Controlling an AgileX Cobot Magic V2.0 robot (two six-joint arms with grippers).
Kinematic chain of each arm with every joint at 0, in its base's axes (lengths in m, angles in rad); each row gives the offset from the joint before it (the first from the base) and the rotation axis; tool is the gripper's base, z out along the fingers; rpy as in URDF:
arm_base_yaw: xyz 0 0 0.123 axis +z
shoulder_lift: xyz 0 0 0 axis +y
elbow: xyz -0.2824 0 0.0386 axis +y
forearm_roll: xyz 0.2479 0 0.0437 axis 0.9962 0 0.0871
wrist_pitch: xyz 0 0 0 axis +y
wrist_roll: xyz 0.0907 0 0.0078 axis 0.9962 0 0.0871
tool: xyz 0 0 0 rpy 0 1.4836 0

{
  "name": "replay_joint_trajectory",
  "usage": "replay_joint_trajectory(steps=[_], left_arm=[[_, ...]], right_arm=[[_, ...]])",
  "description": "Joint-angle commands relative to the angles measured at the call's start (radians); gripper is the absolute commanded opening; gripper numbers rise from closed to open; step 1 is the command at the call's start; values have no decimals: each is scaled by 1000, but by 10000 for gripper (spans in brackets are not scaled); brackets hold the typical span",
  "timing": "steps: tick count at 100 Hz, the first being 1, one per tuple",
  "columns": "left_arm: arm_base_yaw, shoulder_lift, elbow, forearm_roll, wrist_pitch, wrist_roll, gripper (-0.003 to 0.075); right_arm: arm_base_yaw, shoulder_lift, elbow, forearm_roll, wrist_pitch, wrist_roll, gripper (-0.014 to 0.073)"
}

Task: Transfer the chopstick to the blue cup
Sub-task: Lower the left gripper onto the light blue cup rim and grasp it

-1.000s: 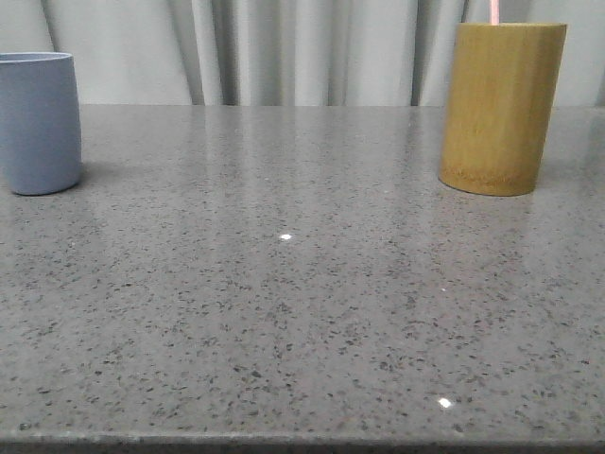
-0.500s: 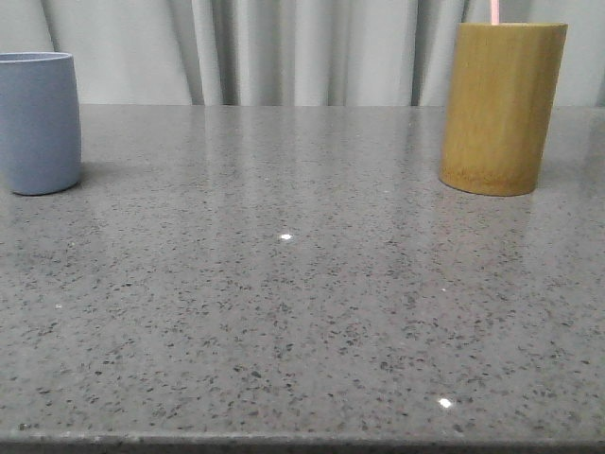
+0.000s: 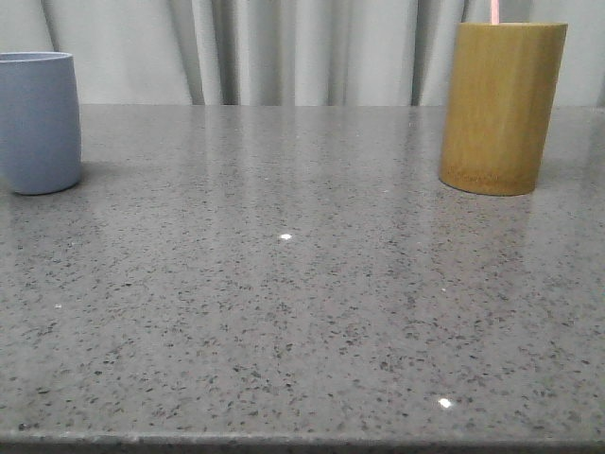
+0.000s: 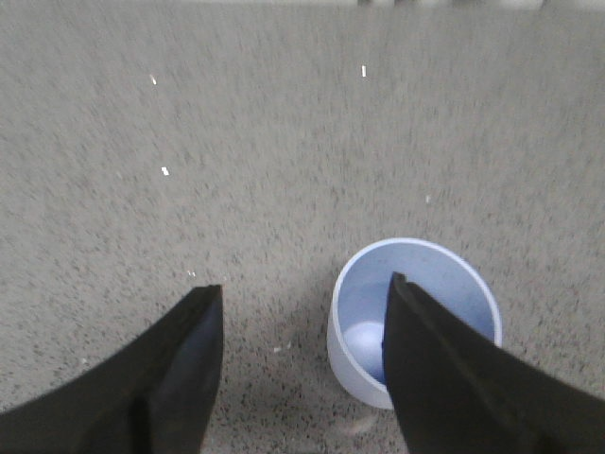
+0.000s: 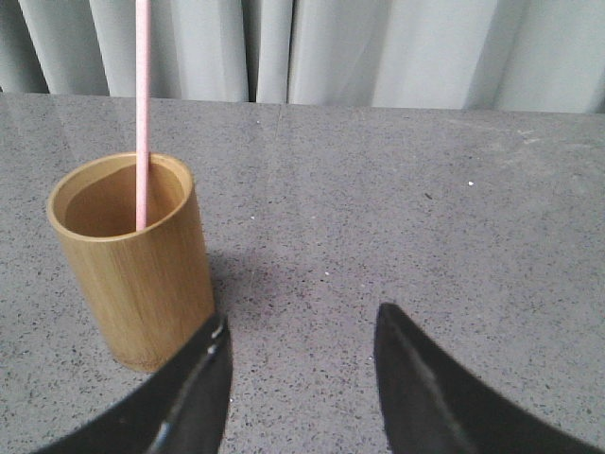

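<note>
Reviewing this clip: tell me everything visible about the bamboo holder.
The bamboo holder is a tall yellow-brown cylinder with vertical grain, open at the top, with a thick rim and a hollow inside. It stands upright on the speckled grey table, at the far right in the front view. One thin pale pink chopstick stands in it, rising well above the rim. Neither end effector touches it.
</note>
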Motion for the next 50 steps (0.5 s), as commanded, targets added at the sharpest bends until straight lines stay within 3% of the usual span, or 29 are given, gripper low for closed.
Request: replay_joint_trajectory(steps=[1, 25, 50], left_arm=[[-7, 71, -110, -10, 31, 14, 381], [-7, 259, -282, -14, 192, 15, 380], [-7, 342, -320, -63, 277, 42, 380]], right_arm=[[-5, 7, -35, -3, -88, -2, 372], [-5, 7, -35, -3, -88, -2, 372], [-5, 7, -35, -3, -88, -2, 372]])
